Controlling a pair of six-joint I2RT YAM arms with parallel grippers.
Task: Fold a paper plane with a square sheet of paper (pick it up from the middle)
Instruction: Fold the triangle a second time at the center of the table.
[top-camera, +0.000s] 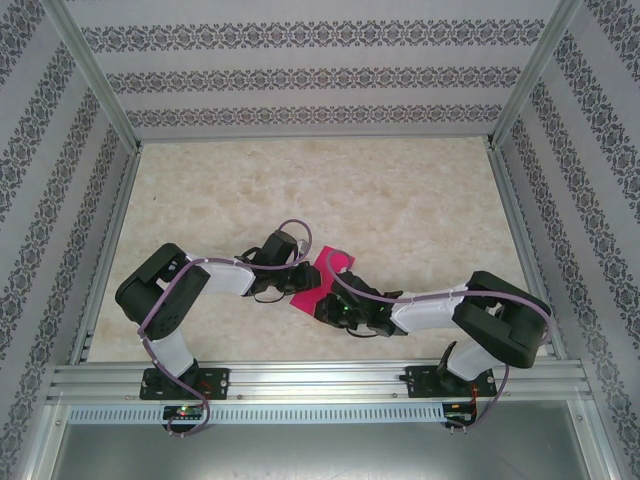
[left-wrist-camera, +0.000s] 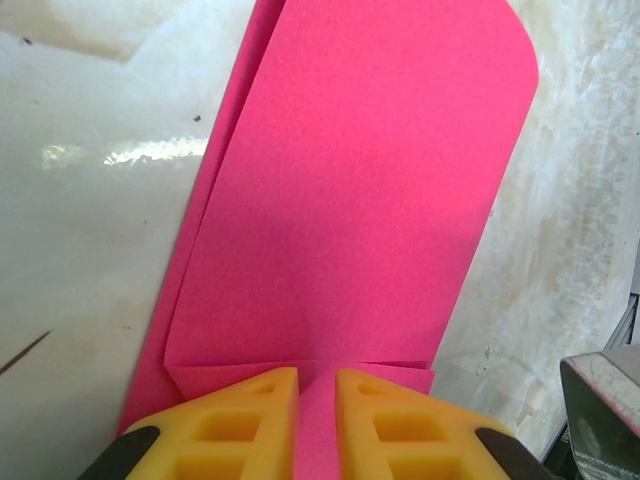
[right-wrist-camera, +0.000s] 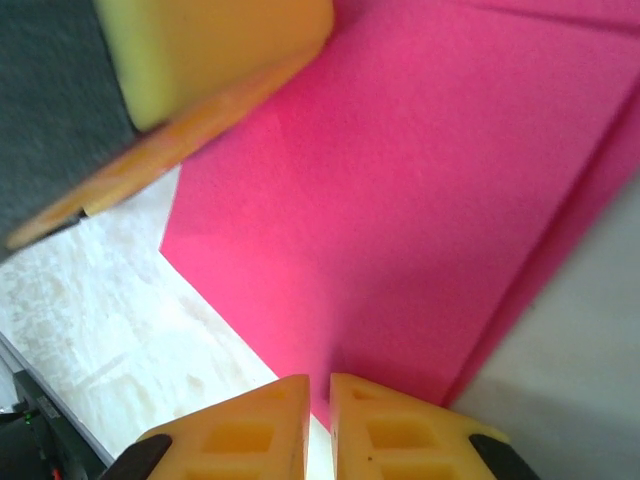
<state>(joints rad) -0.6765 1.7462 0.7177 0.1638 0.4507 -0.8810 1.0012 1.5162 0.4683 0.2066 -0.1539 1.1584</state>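
The magenta-pink paper (top-camera: 312, 288) is folded into a long shape with layered flaps and sits between my two grippers near the table's front middle. In the left wrist view the paper (left-wrist-camera: 350, 200) stretches away from my left gripper (left-wrist-camera: 317, 385), whose yellow fingers are slightly apart over its near end. In the right wrist view my right gripper (right-wrist-camera: 319, 392) is slightly open at the paper's (right-wrist-camera: 400, 200) near edge. A yellow finger of the left gripper (right-wrist-camera: 210, 50) lies on the paper's far side. From above, the left gripper (top-camera: 300, 272) and right gripper (top-camera: 330, 300) meet at the paper.
The pale marbled tabletop (top-camera: 400, 200) is boxed in by patterned walls and an aluminium frame (top-camera: 320, 375). Part of the right arm (left-wrist-camera: 600, 400) sits close at the lower right of the left wrist view.
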